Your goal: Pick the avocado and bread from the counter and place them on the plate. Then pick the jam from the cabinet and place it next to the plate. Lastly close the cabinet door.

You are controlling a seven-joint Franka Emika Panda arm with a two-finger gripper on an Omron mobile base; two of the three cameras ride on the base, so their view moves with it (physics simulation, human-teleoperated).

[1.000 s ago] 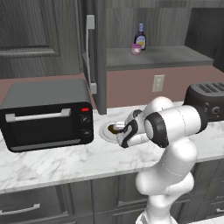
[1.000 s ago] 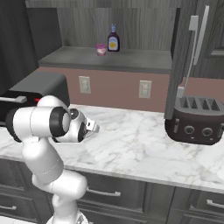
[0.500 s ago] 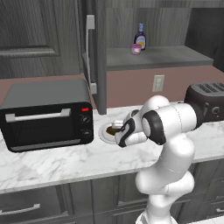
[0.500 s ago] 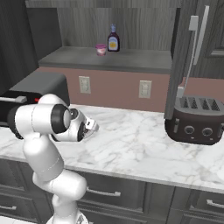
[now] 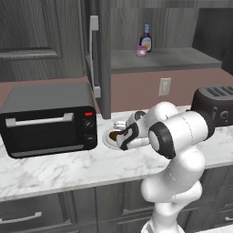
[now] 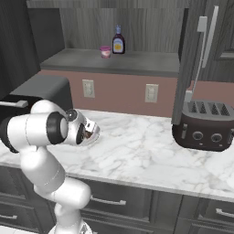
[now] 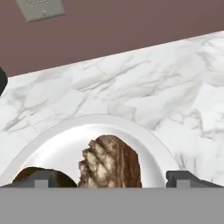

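White marble bench (image 5: 68,168) is running across the middle of the left base picture, with a black toaster oven (image 5: 48,119) sitting at the left and a dark toaster (image 5: 216,107) sitting at the right edge. Just right of the oven, the round plate (image 5: 107,139) is resting on the bench. In the hand picture the bread (image 7: 111,162) is lying on the plate, and the dark avocado (image 7: 37,176) is peeking in at the lower left, close beside it.

The tool (image 5: 122,138) is hanging low over the plate. Its fingers (image 7: 186,179) are standing wide apart, one on each side of the bread, and they are gripping nothing.

Up near the top middle, the cabinet door (image 5: 98,59) is standing open. On the cabinet (image 5: 159,27) shelf, the little pink jam (image 5: 141,51) is sitting just in front of a taller dark bottle (image 5: 145,38).
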